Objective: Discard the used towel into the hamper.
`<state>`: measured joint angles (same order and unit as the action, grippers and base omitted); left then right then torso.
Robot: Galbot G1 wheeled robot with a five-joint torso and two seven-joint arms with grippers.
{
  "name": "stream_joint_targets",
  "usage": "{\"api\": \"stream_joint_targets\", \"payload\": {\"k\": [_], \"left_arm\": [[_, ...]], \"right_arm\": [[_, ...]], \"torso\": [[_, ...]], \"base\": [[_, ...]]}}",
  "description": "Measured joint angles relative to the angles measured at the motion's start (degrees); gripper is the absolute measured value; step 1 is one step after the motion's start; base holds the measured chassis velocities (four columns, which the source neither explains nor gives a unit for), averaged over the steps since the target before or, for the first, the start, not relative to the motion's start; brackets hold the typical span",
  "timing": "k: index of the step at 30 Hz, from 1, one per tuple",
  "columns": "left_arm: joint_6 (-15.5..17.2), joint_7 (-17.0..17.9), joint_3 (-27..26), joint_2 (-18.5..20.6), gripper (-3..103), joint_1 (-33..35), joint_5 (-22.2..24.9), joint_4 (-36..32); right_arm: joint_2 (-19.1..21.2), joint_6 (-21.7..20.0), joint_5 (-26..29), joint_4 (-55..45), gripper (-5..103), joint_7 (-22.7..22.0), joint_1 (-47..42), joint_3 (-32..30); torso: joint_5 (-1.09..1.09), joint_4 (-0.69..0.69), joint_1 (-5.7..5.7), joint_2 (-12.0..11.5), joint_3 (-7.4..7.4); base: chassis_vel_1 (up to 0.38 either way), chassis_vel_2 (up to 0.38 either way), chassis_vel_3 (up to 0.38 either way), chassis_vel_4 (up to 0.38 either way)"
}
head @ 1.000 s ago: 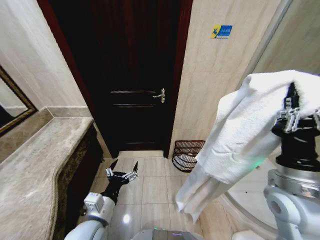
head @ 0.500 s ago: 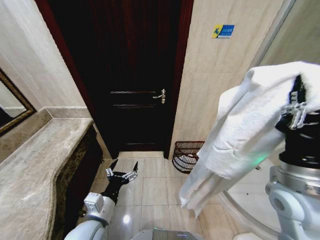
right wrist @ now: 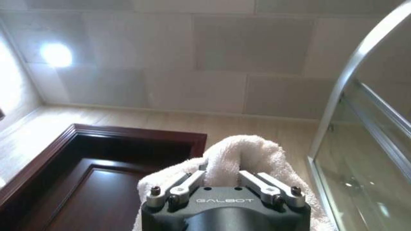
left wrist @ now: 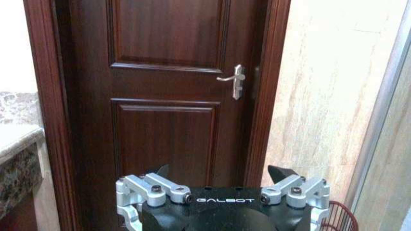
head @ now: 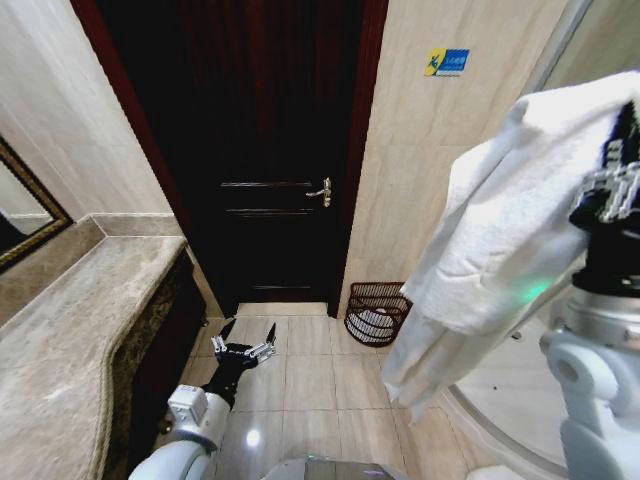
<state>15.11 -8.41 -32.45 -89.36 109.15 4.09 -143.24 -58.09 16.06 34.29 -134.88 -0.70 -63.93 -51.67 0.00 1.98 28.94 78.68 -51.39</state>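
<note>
Raised further since the earlier frame, my right gripper [head: 622, 160] is clamped on the white terry towel [head: 490, 260], right of the dark wooden door [head: 265, 150]. Left gripper [head: 243, 340] hangs low before that door, fingers spread, holding nothing; round red-brown wire hamper [head: 375, 313] sits just right of it.

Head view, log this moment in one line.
right gripper: raised, shut on white terry towel | left gripper: low, open | dark red-brown wire hamper: on floor by door

A bathroom: marble vanity counter [head: 70, 330], curved glass shower enclosure [right wrist: 359, 120], tiled walls [head: 440, 170].
</note>
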Motion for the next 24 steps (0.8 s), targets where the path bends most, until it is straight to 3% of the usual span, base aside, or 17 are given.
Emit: {"api": "stream_joint_targets", "payload": {"k": [12,24], "left_arm": [[0.0,0.0,0.0,0.01,100,0.0,0.0,0.0],[0.0,0.0,0.0,0.02,100,0.0,0.0,0.0]], "right_arm": [[1.64,-0.91,0.98,10.84,10,0.29,12.72,4.62],[0.28,-0.91,0.05,9.62,10,0.51,10.56,6.08]], "torso": [[0.0,0.0,0.01,0.0,0.0],[-0.03,-0.01,0.0,0.0,0.01]], "base": [[0.0,0.0,0.0,0.0],[0.0,0.0,0.0,0.0]]}}
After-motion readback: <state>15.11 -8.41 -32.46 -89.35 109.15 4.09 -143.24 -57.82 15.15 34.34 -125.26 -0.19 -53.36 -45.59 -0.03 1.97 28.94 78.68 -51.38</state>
